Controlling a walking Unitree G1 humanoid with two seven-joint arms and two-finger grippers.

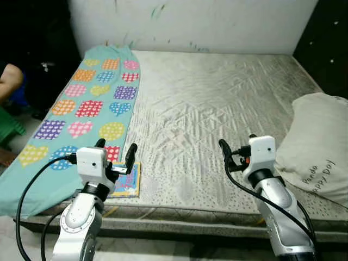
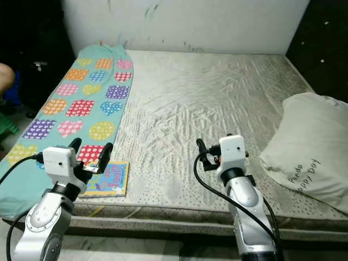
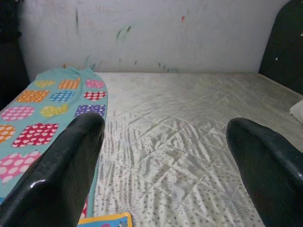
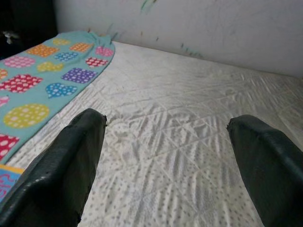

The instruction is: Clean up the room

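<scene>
A colourful children's book [image 1: 128, 182] lies flat at the front left edge of the bed, half on a teal blanket [image 1: 87, 103] printed with dotted hearts. My left gripper [image 1: 116, 145] is open well above the book, its fingers pointing toward the far wall; in the left wrist view the book's top edge [image 3: 106, 220] sits between them. My right gripper [image 1: 237, 142] hangs open over the bare grey quilted mattress [image 1: 217, 92] near the front edge, with nothing between its fingers. A cream pillow [image 1: 315, 144] with printed lettering rests on the bed's right side.
A white scuffed wall [image 1: 217, 22] runs behind the bed. A dark panel [image 1: 331, 32] stands at the back right. On the left, beside the bed, part of a person's limb [image 1: 10, 79] and a green plastic seat [image 1: 8, 128] are in view.
</scene>
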